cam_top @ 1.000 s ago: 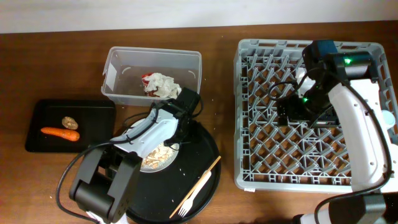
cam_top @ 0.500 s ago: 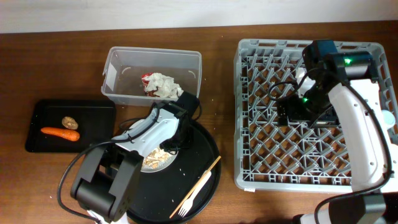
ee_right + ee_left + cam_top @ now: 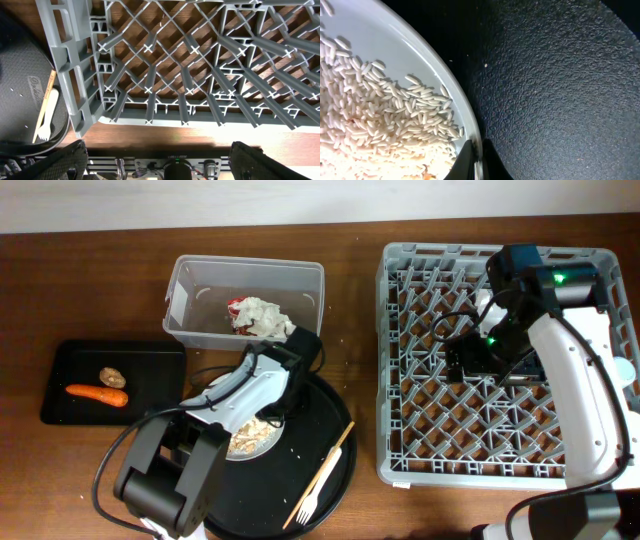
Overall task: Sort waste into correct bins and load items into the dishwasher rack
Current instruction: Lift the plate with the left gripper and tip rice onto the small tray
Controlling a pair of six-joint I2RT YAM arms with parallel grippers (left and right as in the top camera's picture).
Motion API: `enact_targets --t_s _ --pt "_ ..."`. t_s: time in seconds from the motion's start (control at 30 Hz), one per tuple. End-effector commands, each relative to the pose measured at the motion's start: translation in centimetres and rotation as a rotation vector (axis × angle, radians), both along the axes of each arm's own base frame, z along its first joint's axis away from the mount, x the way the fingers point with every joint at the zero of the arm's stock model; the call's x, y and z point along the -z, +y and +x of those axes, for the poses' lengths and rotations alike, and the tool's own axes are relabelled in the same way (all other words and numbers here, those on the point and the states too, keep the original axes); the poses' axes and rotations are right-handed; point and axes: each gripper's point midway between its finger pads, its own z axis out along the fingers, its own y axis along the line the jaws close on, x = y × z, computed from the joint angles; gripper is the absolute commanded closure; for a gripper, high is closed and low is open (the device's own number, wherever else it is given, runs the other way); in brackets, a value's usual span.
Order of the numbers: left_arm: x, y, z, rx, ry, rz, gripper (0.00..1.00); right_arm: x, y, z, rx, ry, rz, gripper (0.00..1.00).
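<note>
The white plate (image 3: 395, 55) holds a beige heap of rice (image 3: 365, 125) and lies on the round black tray (image 3: 325, 420). My left gripper (image 3: 477, 161) is shut on the plate's right rim, one finger inside the rim and one outside. In the overhead view the left gripper (image 3: 276, 416) and its arm hide much of the plate (image 3: 240, 448). My right gripper (image 3: 157, 147) hangs open and empty over the grey dishwasher rack (image 3: 400, 270), near its middle. A white fork (image 3: 310, 504) and wooden chopsticks (image 3: 332, 464) lie on the round tray's right part.
The clear tub (image 3: 190, 280) behind the tray holds crumpled tissues (image 3: 264, 316) and a red wrapper (image 3: 234, 306). The flat black tray (image 3: 60, 365) at the left holds a carrot (image 3: 96, 392) and a brown lump (image 3: 111, 376). Bare wood lies between the tub and the rack.
My left gripper's jaws have closed onto the plate's rim. The fork and chopsticks have shifted slightly to the right. The right arm has not moved.
</note>
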Motion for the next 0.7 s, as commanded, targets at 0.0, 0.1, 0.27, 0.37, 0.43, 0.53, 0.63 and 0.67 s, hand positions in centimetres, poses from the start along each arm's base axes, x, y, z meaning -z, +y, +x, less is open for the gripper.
enact_targets --t_s 0.0,0.1,0.27,0.37,0.43,0.53,0.63,0.67 --pt "1.0 1.7 -1.3 -0.007 0.062 0.085 0.99 -0.4 -0.3 -0.3 0.007 -0.014 -0.008 0.06" --pt "-1.1 2.5 -0.6 0.002 0.054 0.153 0.99 -0.4 -0.3 -0.3 0.007 -0.014 -0.008 0.06" --pt "-3.8 2.8 -0.1 0.007 0.059 0.191 0.99 -0.4 -0.3 -0.3 0.007 -0.015 -0.008 0.06" --pt "-4.9 2.9 -0.2 0.017 0.066 0.216 0.99 -0.4 -0.3 -0.3 0.007 -0.015 -0.008 0.06" --pt "-5.7 2.7 -0.3 0.037 0.057 0.235 0.99 -0.4 -0.3 -0.3 0.007 -0.015 -0.009 0.06" --pt "-7.1 2.4 -0.3 0.065 0.027 0.259 0.99 -0.4 -0.3 -0.3 0.007 -0.015 -0.009 0.06" --pt "-8.8 2.9 0.1 0.064 0.005 0.281 0.99 -0.4 -0.3 -0.3 0.007 -0.015 -0.009 0.06" --pt "-9.5 3.2 0.4 0.058 -0.008 0.289 0.99 -0.4 -0.3 -0.3 0.007 -0.015 -0.009 0.06"
